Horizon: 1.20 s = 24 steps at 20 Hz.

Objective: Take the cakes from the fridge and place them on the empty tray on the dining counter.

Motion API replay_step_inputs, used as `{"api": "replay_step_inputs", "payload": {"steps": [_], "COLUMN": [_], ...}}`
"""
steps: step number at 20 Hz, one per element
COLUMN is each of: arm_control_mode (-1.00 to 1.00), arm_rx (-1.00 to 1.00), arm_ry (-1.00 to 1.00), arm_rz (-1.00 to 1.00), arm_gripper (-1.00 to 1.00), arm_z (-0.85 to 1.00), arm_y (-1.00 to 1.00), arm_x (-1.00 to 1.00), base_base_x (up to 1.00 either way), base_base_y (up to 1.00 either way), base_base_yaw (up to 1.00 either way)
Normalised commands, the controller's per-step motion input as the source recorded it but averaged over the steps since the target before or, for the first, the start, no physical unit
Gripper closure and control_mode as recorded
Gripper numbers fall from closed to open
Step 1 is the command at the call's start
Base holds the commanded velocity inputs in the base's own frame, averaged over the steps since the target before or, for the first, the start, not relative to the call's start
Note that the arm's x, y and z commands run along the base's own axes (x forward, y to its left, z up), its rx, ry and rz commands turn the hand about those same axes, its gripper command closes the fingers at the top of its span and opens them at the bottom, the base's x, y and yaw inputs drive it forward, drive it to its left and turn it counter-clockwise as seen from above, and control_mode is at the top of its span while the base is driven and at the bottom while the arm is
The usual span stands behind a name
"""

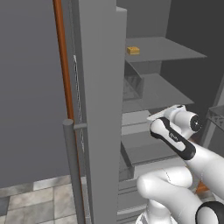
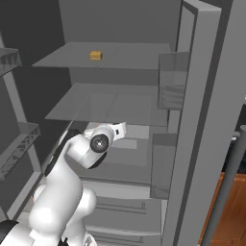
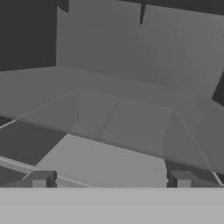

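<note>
The fridge (image 1: 100,109) stands open, and my arm is in front of its shelves. One cake, a small orange-tan block (image 1: 133,50), lies on the upper glass shelf (image 2: 96,55), well above and beyond my hand. In the hand view my gripper (image 3: 111,179) is open with nothing between its fingertips (image 3: 41,178). It faces the edge of the middle glass shelf (image 3: 131,127) and the fridge's grey back wall. The white hand (image 2: 115,130) hangs in front of that middle shelf, above its level. The tray and the dining counter are out of view.
The open fridge door (image 2: 202,120) carries clear door bins (image 2: 170,86) close to my arm's right. Wire racks (image 2: 19,144) hang on the other door at left. A bar handle (image 1: 72,166) stands at the front, with lower drawers (image 2: 125,211) below.
</note>
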Motion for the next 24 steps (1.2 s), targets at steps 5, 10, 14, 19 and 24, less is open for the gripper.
{"api": "replay_step_inputs", "payload": {"steps": [5, 10, 14, 19, 24], "arm_control_mode": [-1.00, -1.00, -1.00, -1.00, -1.00], "arm_rx": [-0.01, -0.01, 0.00, 0.00, 0.01], "arm_ry": [0.00, 0.11, 0.21, 0.21, 0.01], "arm_rz": [0.00, 0.00, 0.00, 0.00, 0.00], "arm_gripper": [-1.00, -1.00, -1.00, -1.00, -1.00], "arm_z": [0.44, 0.64, 0.92, 0.95, 0.38], "arm_y": [0.00, 0.00, 0.00, 0.00, 0.02], "arm_x": [-0.10, -0.21, -0.20, -0.21, -0.28], "base_base_x": [0.00, 0.00, 0.00, 0.00, 0.00], "base_base_y": [0.00, 0.00, 0.00, 0.00, 0.00], "base_base_yaw": [0.00, 0.00, 0.00, 0.00, 0.00]}}
